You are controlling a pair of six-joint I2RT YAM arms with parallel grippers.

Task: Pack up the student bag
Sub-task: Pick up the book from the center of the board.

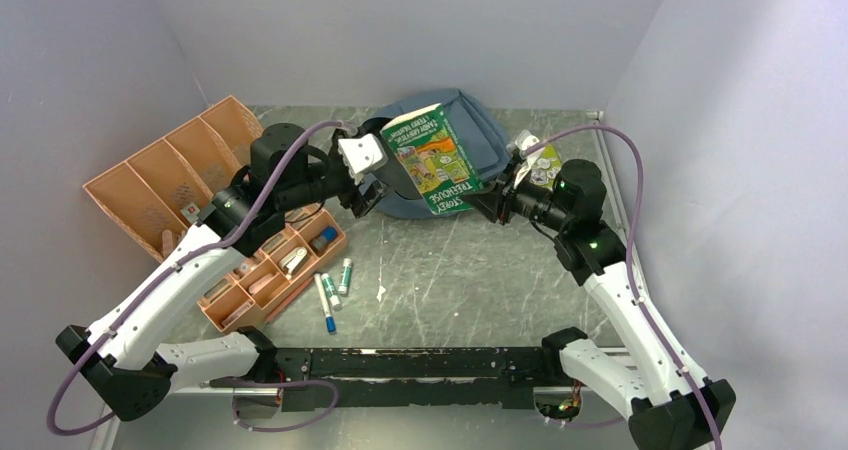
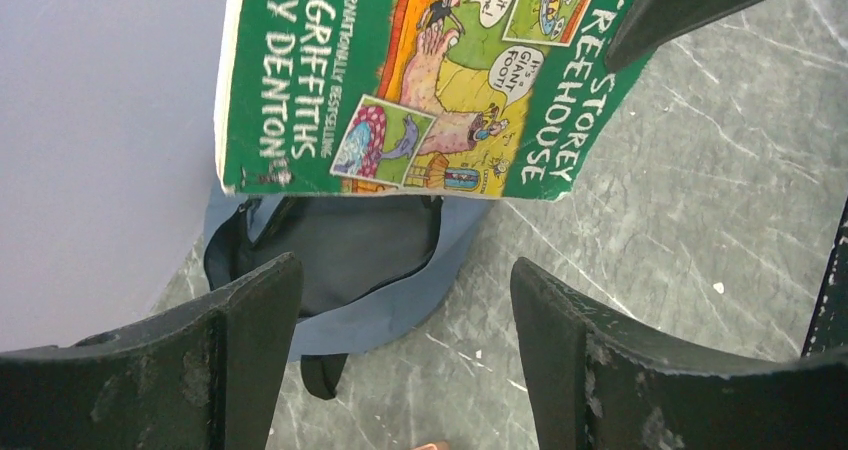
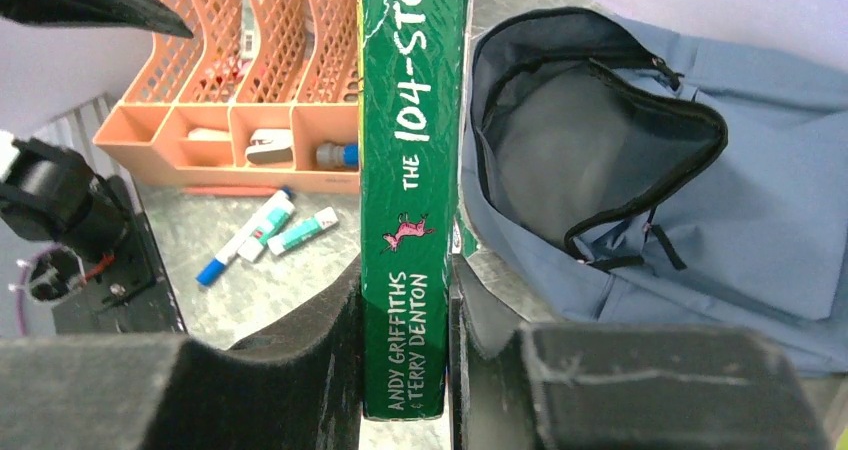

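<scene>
left fingers (image 2: 240, 360): spread apart, holding nothing, near the bag's mouth | right fingers (image 3: 290, 370): clamped on both covers of a green book (image 3: 408, 170) at 1 end | student bag (image 1: 485, 135): lying at the counter's (image 1: 450, 280) rear, main compartment unzipped, book held tilted above it

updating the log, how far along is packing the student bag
Early. Done: the student bag lies unzipped, its mouth open, nothing visible inside. In hand: the right claw is shut on the green book, held over the bag; the left claw is open near the mouth, holding nothing. Left: the book must go in, and the markers lie on the table.
</scene>
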